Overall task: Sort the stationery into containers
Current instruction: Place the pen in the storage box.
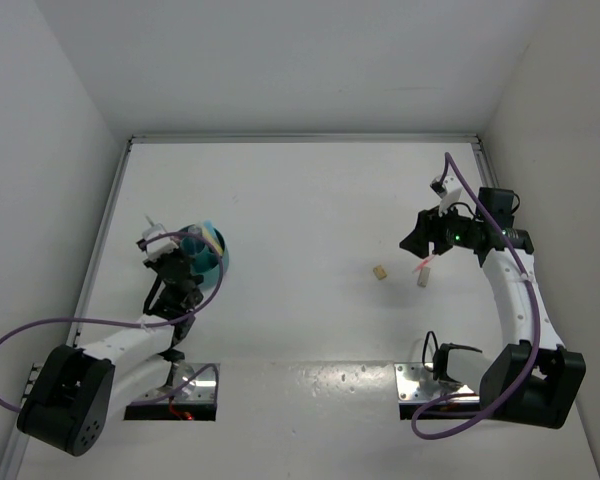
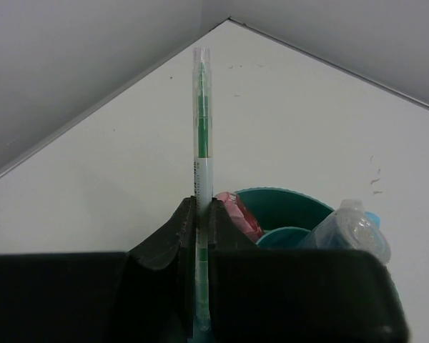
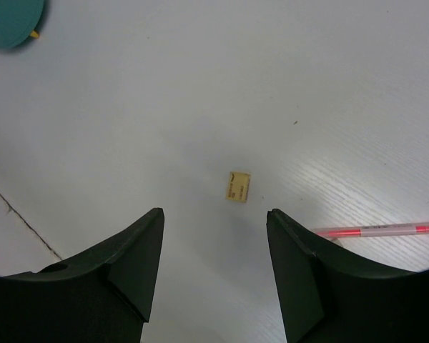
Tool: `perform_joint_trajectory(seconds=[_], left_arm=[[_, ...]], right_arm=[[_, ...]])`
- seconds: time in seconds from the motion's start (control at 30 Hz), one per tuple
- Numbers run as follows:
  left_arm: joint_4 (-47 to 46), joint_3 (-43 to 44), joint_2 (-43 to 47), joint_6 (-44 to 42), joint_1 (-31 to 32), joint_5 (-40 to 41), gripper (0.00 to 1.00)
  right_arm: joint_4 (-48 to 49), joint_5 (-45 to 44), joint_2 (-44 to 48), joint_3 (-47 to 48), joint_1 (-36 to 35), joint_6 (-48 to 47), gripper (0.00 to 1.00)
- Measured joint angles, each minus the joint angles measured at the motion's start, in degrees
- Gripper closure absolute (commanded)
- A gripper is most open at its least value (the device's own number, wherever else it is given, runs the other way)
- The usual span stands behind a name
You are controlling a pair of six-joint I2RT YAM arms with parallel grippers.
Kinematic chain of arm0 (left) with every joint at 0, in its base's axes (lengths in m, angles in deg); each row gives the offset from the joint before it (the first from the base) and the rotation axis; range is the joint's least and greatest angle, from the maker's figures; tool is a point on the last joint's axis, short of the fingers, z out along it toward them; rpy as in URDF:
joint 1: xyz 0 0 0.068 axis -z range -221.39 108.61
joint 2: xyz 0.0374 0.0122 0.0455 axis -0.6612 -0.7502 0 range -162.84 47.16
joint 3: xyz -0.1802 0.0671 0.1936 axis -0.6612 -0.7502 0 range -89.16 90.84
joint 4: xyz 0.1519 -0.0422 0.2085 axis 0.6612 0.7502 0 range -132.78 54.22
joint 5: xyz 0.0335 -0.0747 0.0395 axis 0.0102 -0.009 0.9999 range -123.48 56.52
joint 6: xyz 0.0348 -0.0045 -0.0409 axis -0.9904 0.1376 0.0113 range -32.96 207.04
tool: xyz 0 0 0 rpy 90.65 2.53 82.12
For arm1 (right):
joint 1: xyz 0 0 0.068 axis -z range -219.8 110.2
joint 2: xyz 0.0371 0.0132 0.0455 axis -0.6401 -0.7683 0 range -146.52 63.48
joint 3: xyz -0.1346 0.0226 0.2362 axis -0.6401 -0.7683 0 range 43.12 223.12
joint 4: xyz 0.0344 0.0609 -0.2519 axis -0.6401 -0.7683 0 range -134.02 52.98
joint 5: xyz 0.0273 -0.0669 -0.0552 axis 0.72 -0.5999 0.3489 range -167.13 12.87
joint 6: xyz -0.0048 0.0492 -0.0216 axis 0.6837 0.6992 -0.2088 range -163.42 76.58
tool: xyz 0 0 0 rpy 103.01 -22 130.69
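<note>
My left gripper (image 2: 201, 214) is shut on a thin clear pen with green ink (image 2: 201, 128), which stands upright between the fingers. Just right of it is the round teal container (image 2: 286, 196), holding a pink item (image 2: 237, 211) and a clear capped piece (image 2: 350, 229). In the top view the left gripper (image 1: 172, 258) sits at the left side of the container (image 1: 210, 258). My right gripper (image 3: 214, 214) hangs open over bare table. A small yellow block (image 3: 238, 186) lies just ahead of it, and a thin pink pen (image 3: 386, 229) lies beside its right finger.
White walls enclose the table on the left, back and right. The yellow block (image 1: 379, 272) and pink pen (image 1: 421, 268) lie right of centre, near the right gripper (image 1: 417, 243). A bit of the teal container (image 3: 11, 21) shows far off in the right wrist view.
</note>
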Motion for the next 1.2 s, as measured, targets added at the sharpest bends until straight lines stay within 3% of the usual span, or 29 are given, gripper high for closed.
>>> perform_joint_trajectory(seconds=[0.43,0.57,0.77,1.2], left_arm=[[2.05,-0.72,0.00,2.23,0.00,0.39,0.93],[3.04,-0.72,0.55,2.93,0.00,0.46,0.80],[4.57,-0.72,1.22,3.65,0.00,0.79,0.72],[6.71,-0.72,2.14,4.52,0.00,1.31,0.72]], right_arm=[[0.00,0.00,0.00,0.00,0.00,0.00,0.40],[0.00,0.00,0.00,0.00,0.00,0.00,0.40],[0.00,0.00,0.00,0.00,0.00,0.00,0.40],[-0.02,0.00,0.00,0.00,0.00,-0.02,0.40]])
